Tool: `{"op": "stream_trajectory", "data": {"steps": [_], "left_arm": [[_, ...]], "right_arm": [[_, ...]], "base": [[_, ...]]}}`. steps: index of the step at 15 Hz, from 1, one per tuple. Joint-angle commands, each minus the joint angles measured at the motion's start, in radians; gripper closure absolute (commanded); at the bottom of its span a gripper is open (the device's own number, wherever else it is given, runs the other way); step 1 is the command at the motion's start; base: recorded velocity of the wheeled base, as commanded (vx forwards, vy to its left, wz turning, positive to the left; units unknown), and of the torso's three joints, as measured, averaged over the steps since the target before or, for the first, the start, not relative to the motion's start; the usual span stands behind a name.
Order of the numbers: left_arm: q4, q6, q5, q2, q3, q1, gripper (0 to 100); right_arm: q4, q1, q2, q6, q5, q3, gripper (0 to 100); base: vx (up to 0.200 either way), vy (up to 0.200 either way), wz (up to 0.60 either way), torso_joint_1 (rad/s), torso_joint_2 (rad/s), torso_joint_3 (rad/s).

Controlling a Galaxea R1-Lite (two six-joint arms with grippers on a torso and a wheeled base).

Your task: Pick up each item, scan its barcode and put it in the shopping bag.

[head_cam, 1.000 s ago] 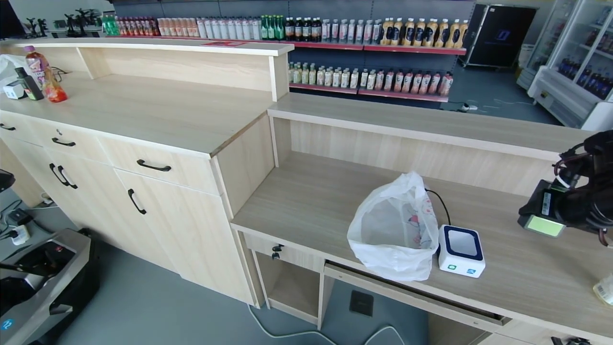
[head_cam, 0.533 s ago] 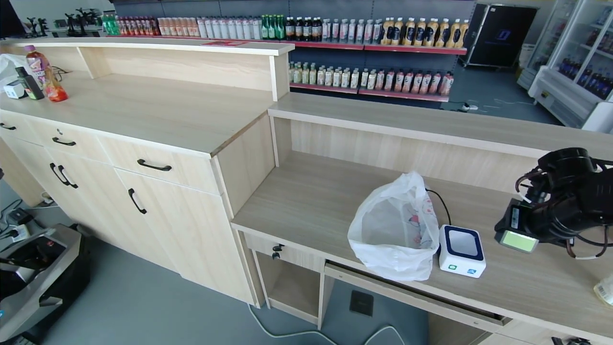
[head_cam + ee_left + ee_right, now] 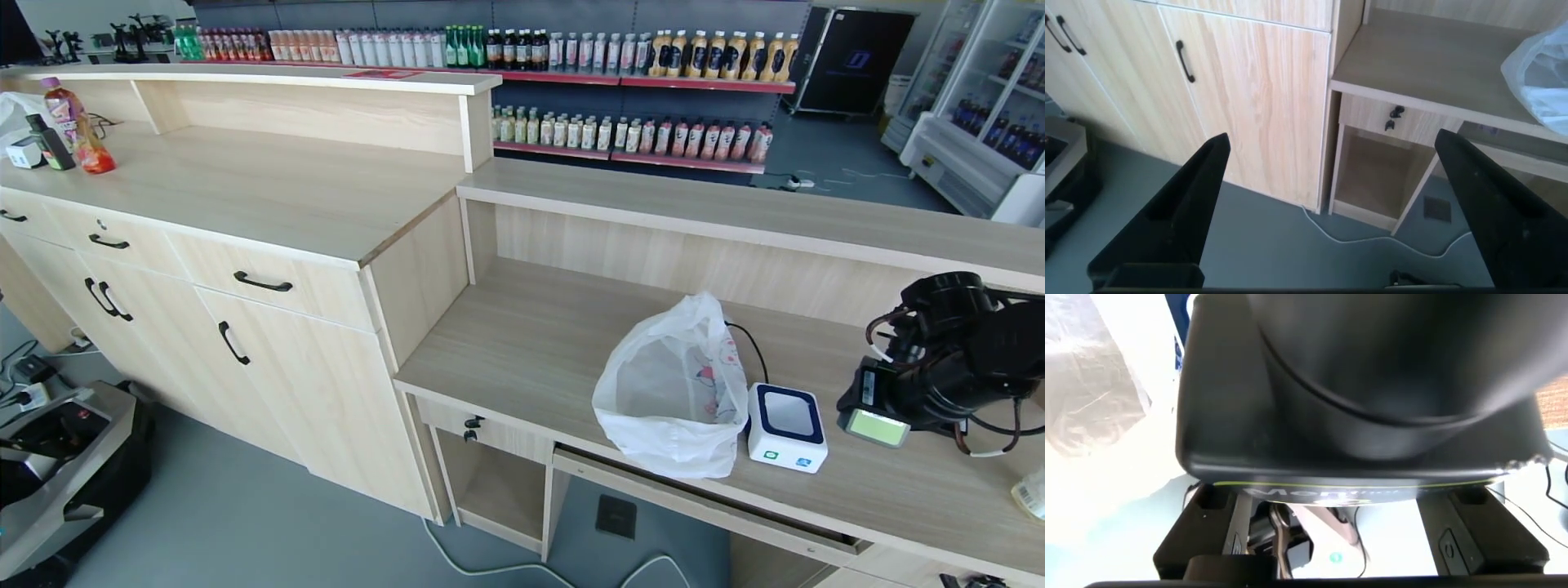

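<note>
Left gripper is held out nearly level, above desk height, in front of the cupboard doors, jaws spread wide and holding nothing. At the near edge of the table, far to our right, a pale item lies cut off by the frame; we cannot name it. A little further in, the right gripper is clamped on a dark box with a green end face. It holds the box above the table, just right of the scanner and clear of it.

Over the last second that arm has carried the box down and leftward, from higher at the table's right end to this spot. We judge the pick-up done and the scan next. The box must come over the scanner's window, and the white label on its side face is not yet turned down toward it.

The bag stands just left of the scanner, handy for the drop afterwards. Beyond, shelves of bottles line the back of the shop.
</note>
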Motion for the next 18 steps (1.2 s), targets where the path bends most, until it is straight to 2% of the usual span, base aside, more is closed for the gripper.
{"op": "stream_trajectory", "data": {"steps": [1, 6, 12, 18], "left_arm": [[0.0, -0.002, 0.0, 0.001, 0.0, 0.0, 0], [0.0, 0.0, 0.0, 0.001, 0.0, 0.0, 0], [0.0, -0.002, 0.0, 0.001, 0.0, 0.0, 0], [0.0, 0.0, 0.0, 0.001, 0.0, 0.0, 0]], "right_arm": [[-0.047, 0.0, 0.027, -0.002, 0.001, 0.002, 100], [-0.067, 0.014, 0.076, -0.006, -0.002, -0.006, 100], [-0.174, 0.048, 0.118, -0.006, 0.001, -0.004, 100], [-0.183, 0.072, 0.154, -0.005, 0.001, -0.009, 100]], "base": [[0.0, 0.0, 0.0, 0.0, 0.0, 0.0], [0.0, 0.0, 0.0, 0.0, 0.0, 0.0], [0.0, 0.0, 0.0, 0.0, 0.0, 0.0], [0.0, 0.0, 0.0, 0.0, 0.0, 0.0]]}}
